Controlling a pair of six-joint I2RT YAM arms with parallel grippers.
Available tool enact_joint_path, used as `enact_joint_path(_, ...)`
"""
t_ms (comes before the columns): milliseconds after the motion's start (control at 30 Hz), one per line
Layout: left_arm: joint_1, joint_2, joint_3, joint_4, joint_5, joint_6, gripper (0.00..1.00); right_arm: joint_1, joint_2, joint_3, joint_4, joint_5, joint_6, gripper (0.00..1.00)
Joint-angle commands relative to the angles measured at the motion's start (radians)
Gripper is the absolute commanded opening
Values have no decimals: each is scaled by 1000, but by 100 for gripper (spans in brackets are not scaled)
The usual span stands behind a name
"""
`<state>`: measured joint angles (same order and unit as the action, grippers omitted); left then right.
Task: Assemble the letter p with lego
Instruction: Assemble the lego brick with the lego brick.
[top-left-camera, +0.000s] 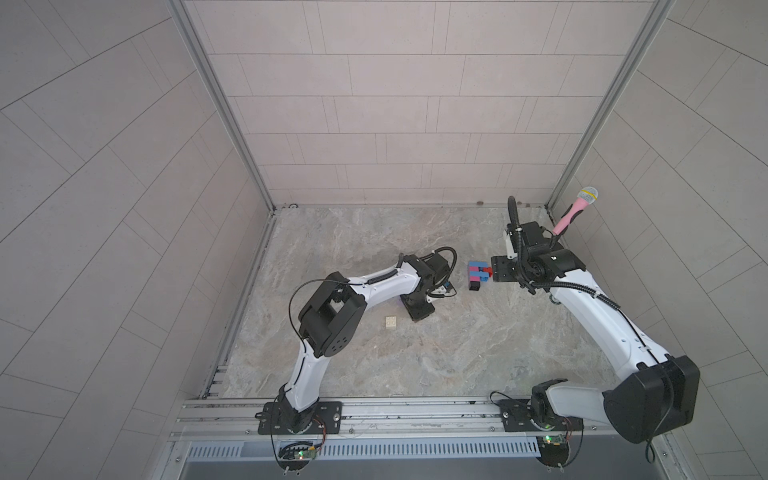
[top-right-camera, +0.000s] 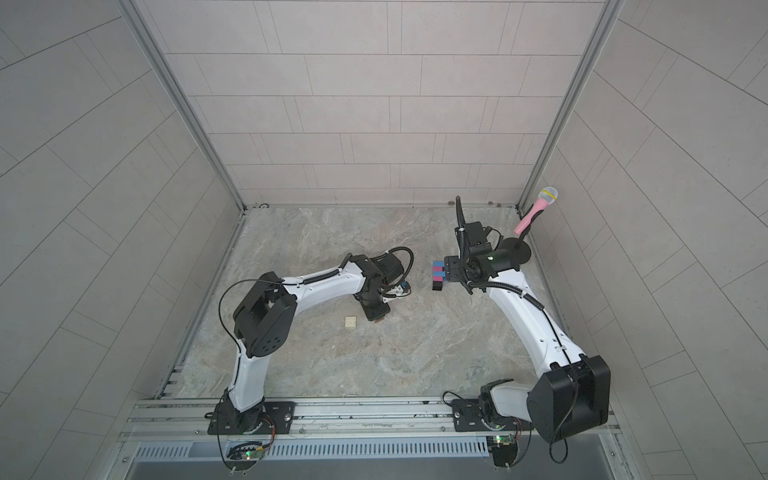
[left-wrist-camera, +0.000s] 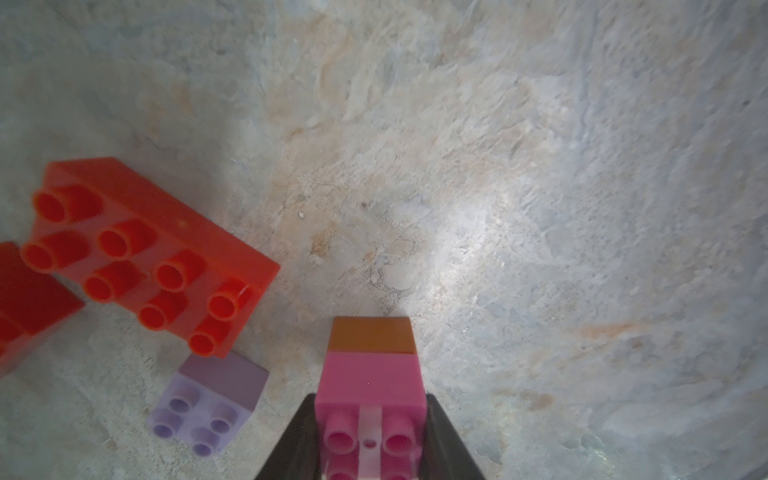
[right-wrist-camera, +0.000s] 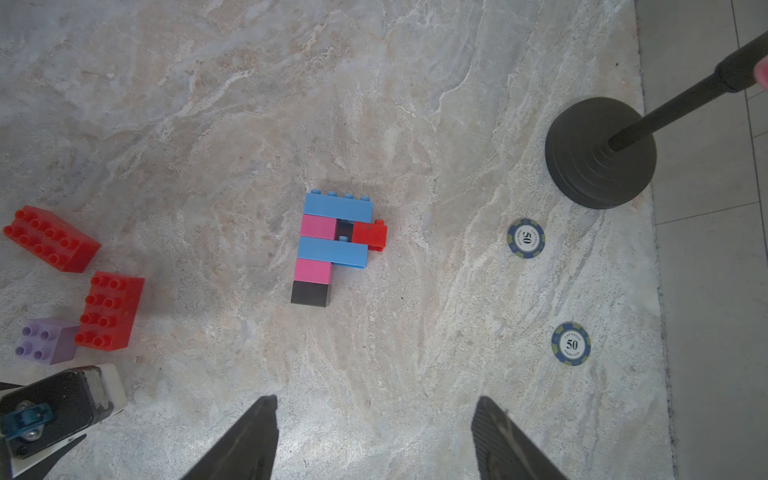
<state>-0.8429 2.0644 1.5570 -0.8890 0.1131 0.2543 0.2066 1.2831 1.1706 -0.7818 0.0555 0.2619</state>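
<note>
On the marbled beige-grey stone tabletop (top-left-camera: 415, 353), enclosed by pale grey tiled walls (top-left-camera: 374, 104), the blue-pink-black-red lego P (right-wrist-camera: 332, 245) lies flat near the right gripper (right-wrist-camera: 374, 400), whose jaws are wide and empty; the left gripper (left-wrist-camera: 370, 440) clamps a pink studded plastic brick (left-wrist-camera: 370, 378).

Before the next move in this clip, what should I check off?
1. Left gripper shut on pink brick, orange-brown brick joined to it: ok.
2. Right gripper open, empty: ok.
3. P assembly flat on table, touched by neither gripper: ok.
4. Small red brick seated in the P's loop: cannot tell; it juts past the blue bricks.
5. Lilac brick apart from the left fingers: ok.
</note>
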Motion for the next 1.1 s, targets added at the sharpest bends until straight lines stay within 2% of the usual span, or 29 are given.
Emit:
enact_joint_path(0,-6,110,-81,-13,20,-4,15,-4,-6,7,-14,6,-6,77)
enact_joint_path(333,-18,177,-114,5,3,-31,13,-4,-15,4,-14,0,-7,77)
enact_joint_path(600,-20,169,-114,4,6,-32,14,-3,-20,1,-14,1,-7,77)
enact_joint_path(733,-20,145,-99,-4,10,-32,21,-4,-22,3,-14,7,-6,77)
enact_joint_path(1067,-19,66,38,-74,-23,-12,46,-6,-31,6,-17,15,-7,77)
